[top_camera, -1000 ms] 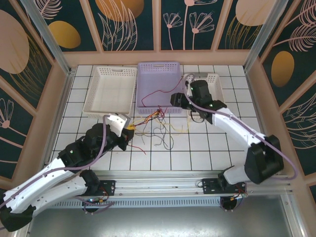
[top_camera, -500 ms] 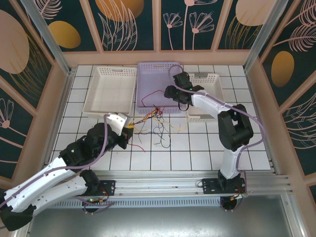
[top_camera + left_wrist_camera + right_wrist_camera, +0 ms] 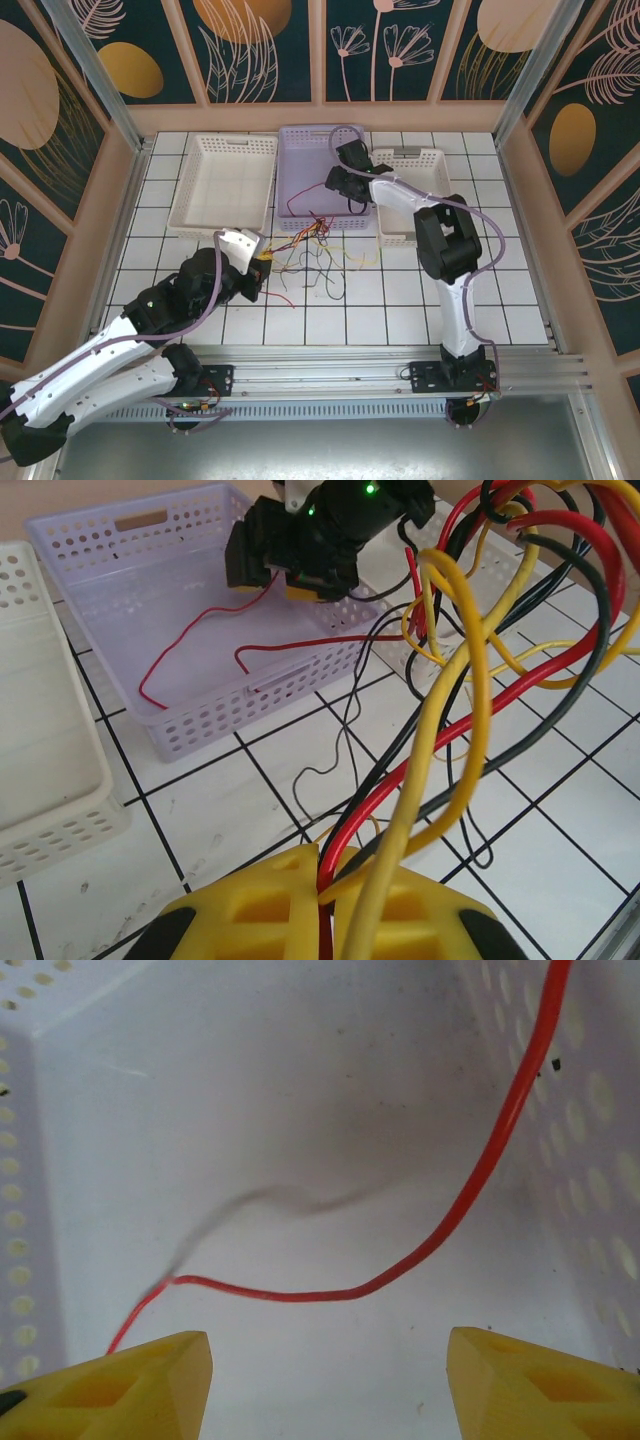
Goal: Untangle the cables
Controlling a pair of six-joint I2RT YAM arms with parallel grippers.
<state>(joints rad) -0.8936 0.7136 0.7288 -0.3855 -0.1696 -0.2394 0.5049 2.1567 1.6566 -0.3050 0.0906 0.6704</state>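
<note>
**One red strand in the basket, the knot not yet undone**

The left tool [image 3: 322, 880] was seen with its yellow fingers pressed together, pinching thin red, yellow and black cables [image 3: 470, 710] at the very tips. From that pinch the strands rose in crossing loops, wound over and through one another. In the overhead view the same tool [image 3: 262, 262] was held well above the white tiled bench [image 3: 400, 300], and the loose ends of the cables [image 3: 315, 250] were spread on the tiles just in front of the baskets.

The right tool [image 3: 330, 1360] was held inside the lilac perforated plastic basket [image 3: 250, 1060] with its jaws spread and nothing gripped between them. A single red wire [image 3: 470, 1200] curved across the basket floor beneath it. From the left wrist view, that red wire [image 3: 190, 630] could be followed to the basket's front wall [image 3: 250, 695], and red wire also ran from there to the tangle, but whether the two were joined was hidden, so whether it had been fully freed could not be told.

The task was judged to be at an early stage. One strand had been drawn into the lilac basket, and the bulk of the knot was held together. The two white plastic baskets [image 3: 225, 185] [image 3: 425, 170] on either side held no wire. The yellow and black strands, and the other red ones, were left to be separated.
</note>
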